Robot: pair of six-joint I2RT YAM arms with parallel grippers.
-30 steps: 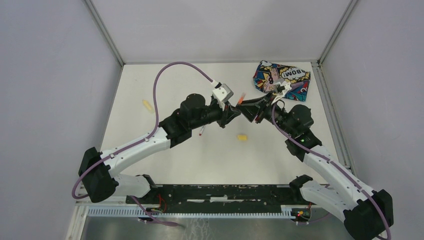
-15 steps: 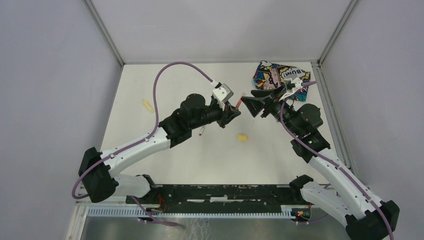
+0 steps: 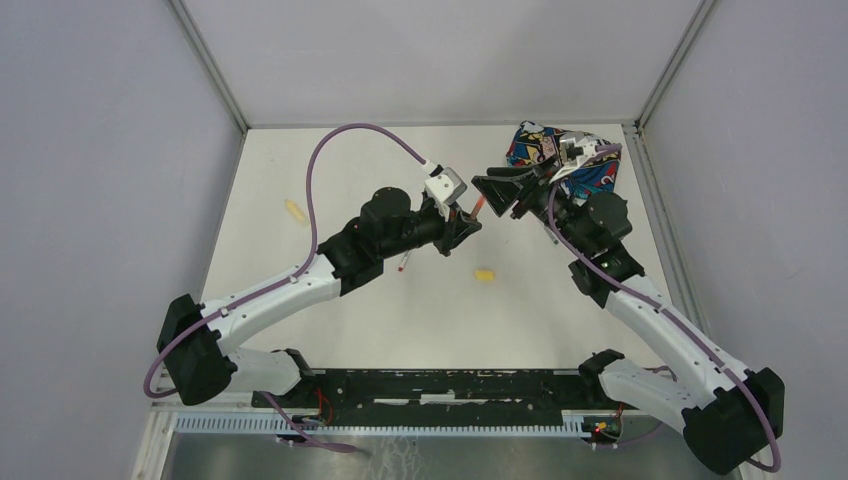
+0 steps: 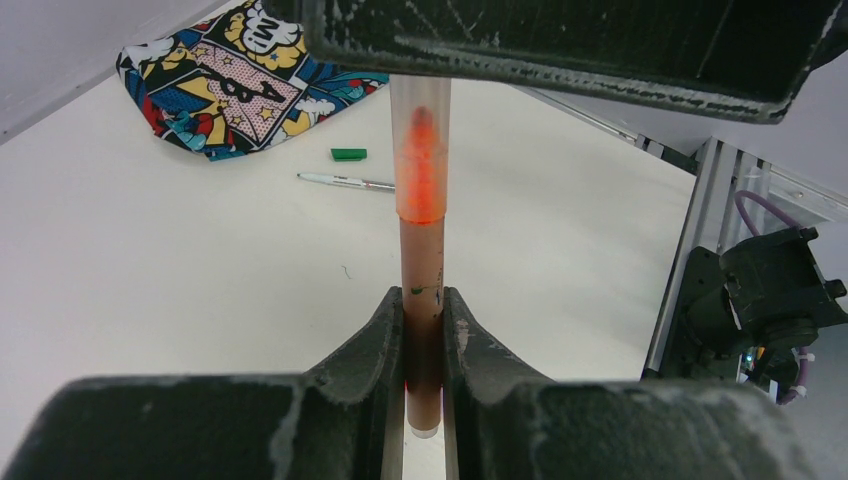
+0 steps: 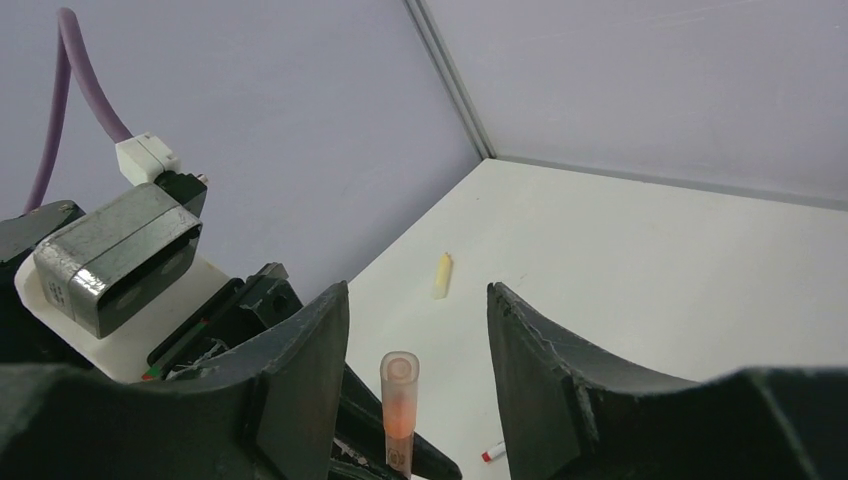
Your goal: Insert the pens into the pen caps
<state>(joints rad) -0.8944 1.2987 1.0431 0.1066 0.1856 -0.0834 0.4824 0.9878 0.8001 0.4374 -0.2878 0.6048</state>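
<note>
Orange pen [image 4: 422, 300] aloft, translucent cap [image 4: 420, 120] fitted; green cap [image 4: 349, 154] just beside whitish pen [image 4: 345, 181].

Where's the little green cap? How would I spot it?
Find the comic-print pouch at the far right corner of the table. Near its edge lies the green cap, beside a thin white pen. It is stubby and green, much shorter than the pen.

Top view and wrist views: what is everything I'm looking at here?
comic-print fabric pouch: one, multicoloured, far right.
orange marker pen: one, clamped in left tool.
thin whitish pen: one, near pouch.
stubby green plastic cap: one, beside that pen.
red-ended whitish pen: one, mid-table.
short yellow plastic pieces: two, far left and centre.
white table: one.
robot arms: two, black-and-white, near edge.
left tool: one, black, shut on orange pen.
right tool: one, black, open.
</note>
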